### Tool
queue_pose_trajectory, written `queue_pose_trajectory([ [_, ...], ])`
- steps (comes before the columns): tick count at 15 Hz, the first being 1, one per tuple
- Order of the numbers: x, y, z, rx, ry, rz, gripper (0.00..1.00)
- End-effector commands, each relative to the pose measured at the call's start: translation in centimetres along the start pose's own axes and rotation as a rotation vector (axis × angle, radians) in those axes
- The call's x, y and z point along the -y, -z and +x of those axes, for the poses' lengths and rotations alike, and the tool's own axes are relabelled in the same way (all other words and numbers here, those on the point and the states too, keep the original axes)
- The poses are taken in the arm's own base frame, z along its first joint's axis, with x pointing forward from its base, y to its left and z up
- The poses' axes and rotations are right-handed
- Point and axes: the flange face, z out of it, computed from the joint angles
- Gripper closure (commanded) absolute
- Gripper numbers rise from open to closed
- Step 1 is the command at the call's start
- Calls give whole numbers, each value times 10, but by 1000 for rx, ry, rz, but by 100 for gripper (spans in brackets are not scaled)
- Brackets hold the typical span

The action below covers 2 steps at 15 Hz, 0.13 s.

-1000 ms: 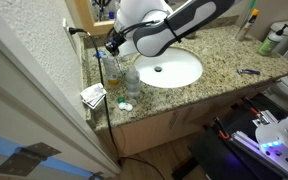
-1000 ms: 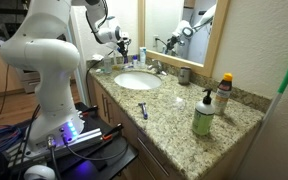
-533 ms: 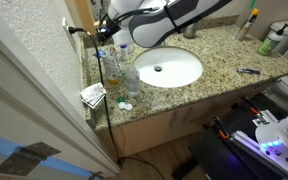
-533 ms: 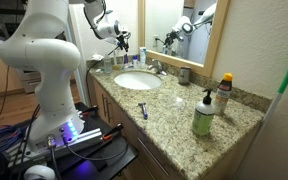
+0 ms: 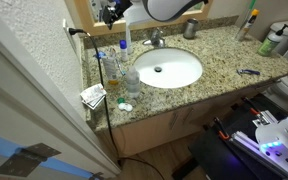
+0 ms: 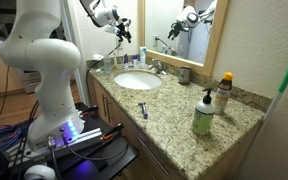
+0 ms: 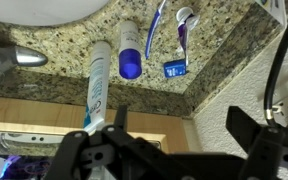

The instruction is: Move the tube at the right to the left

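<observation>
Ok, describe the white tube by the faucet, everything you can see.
The tube is long, slim and white with pale teal print down its side, plastic by the look. It is on the speckled granite counter between the faucet and a blue-capped container, seemingly touching neither. Its near end is hidden behind the open end effector.

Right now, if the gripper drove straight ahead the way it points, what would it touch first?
Probably the bare granite counter, just beside the white tube. The open gripper points down at it, but depth is unclear in the wrist view.
</observation>
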Motion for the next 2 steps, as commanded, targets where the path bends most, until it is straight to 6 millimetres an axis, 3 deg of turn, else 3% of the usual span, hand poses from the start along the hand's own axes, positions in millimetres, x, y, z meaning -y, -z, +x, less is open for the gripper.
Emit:
queue_pose_trajectory([
  [1,1,-1,1,1,1,2,0],
  [2,4,-4,-2,6,5,4,0],
])
